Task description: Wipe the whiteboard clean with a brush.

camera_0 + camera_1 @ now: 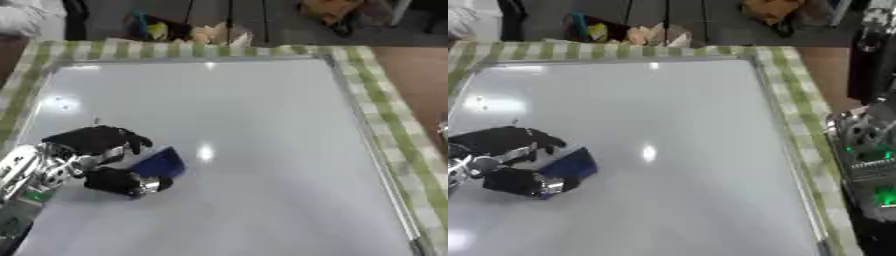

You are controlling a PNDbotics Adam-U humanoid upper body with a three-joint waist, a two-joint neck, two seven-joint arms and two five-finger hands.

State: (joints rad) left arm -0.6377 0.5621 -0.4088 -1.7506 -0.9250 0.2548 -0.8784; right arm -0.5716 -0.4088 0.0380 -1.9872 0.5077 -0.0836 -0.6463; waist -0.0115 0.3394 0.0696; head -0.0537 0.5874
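Note:
A large whiteboard (262,125) with a metal frame lies flat on the table and fills most of both views. My left hand (96,157) rests on its lower left part, fingers and thumb open on either side of a dark blue brush (163,163) that lies on the board. A few small dark marks show on the left part of the board, apart from light glare. The right arm (868,150) stands off the board's right edge in the right eye view, with green lights; its hand is hidden.
A green and white checked cloth (385,105) lies under the board and shows round its frame. Boxes and clutter (210,30) sit beyond the far edge. Brown table top shows at the right.

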